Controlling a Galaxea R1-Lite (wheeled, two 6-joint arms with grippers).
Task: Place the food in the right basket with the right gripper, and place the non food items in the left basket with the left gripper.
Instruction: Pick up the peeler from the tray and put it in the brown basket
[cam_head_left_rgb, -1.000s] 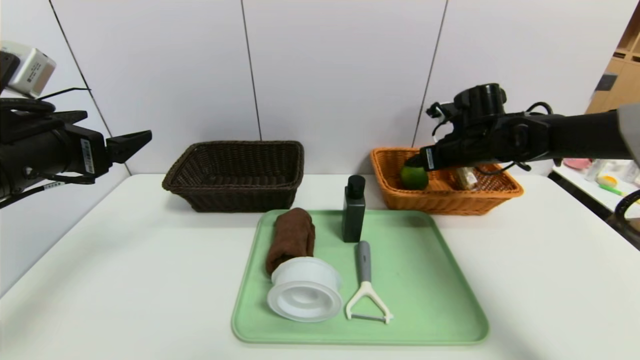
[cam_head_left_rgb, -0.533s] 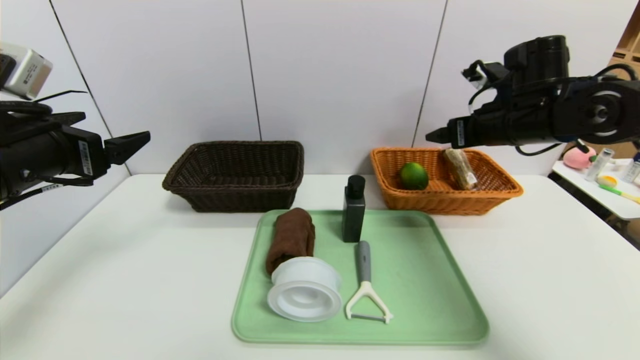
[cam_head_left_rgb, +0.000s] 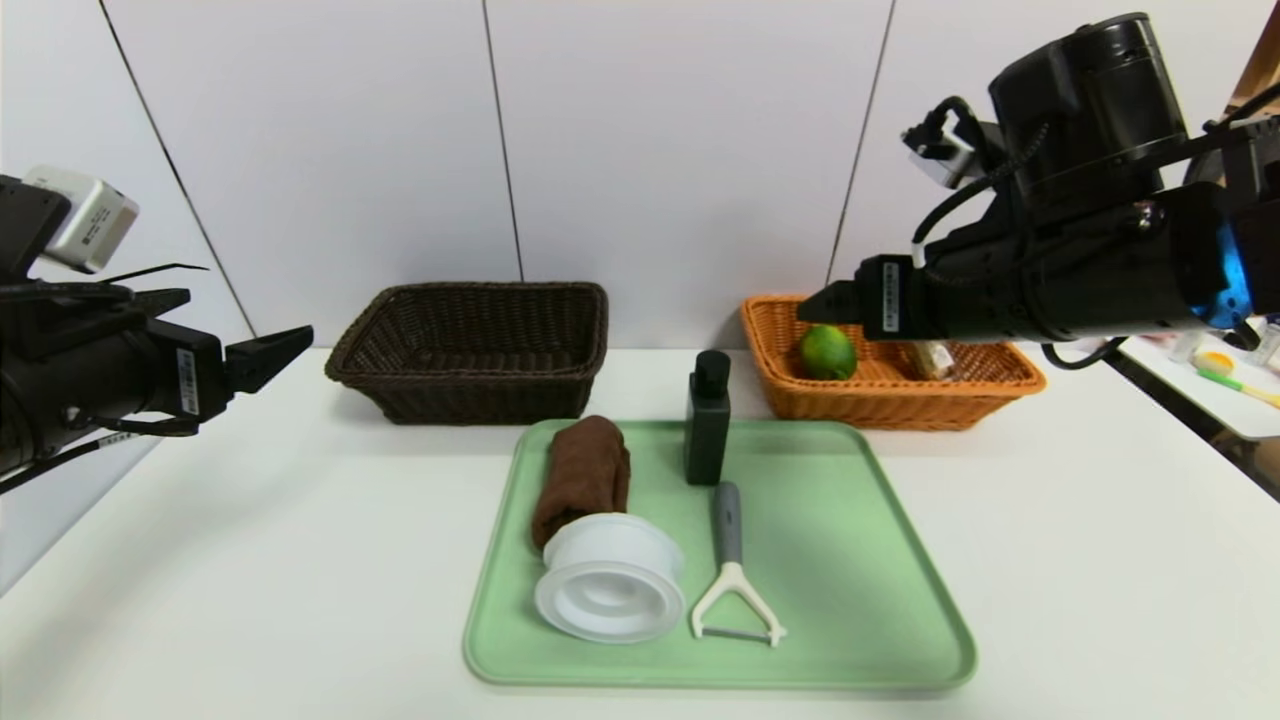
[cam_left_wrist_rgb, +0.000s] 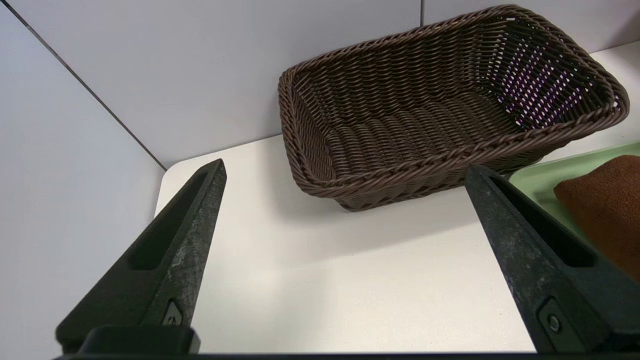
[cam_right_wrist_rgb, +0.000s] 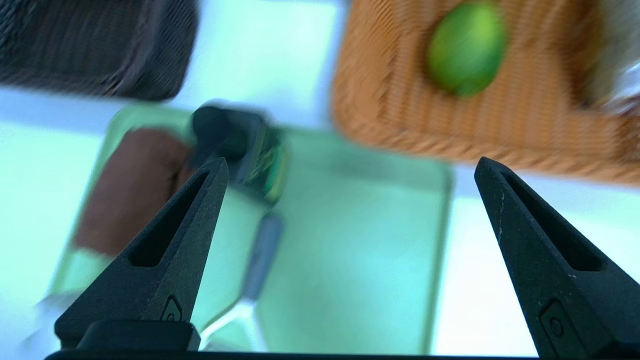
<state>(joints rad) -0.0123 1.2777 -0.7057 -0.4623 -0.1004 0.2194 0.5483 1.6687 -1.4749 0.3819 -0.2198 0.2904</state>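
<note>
Food done: round green lime (cam_head_left_rgb: 827, 352) and wrapped snack (cam_head_left_rgb: 932, 357) in orange wicker basket (cam_head_left_rgb: 1012, 376) at worktop's far right. Right claw (cam_head_left_rgb: 830, 300) spread, empty, above it. Next: bring spread, empty left claw (cam_head_left_rgb: 280, 352) onto rolled brown towel (cam_head_left_rgb: 583, 474) on green tray (cam_head_left_rgb: 850, 560); grip mid-roll, then into dark wicker basket (cam_head_left_rgb: 470, 395).

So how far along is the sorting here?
Food looks done: lime and wrapped snack lie in the orange basket. Nothing is held; right hand and left hand are open. Left: towel, bottle, white container, peeler; brown basket empty.
</note>
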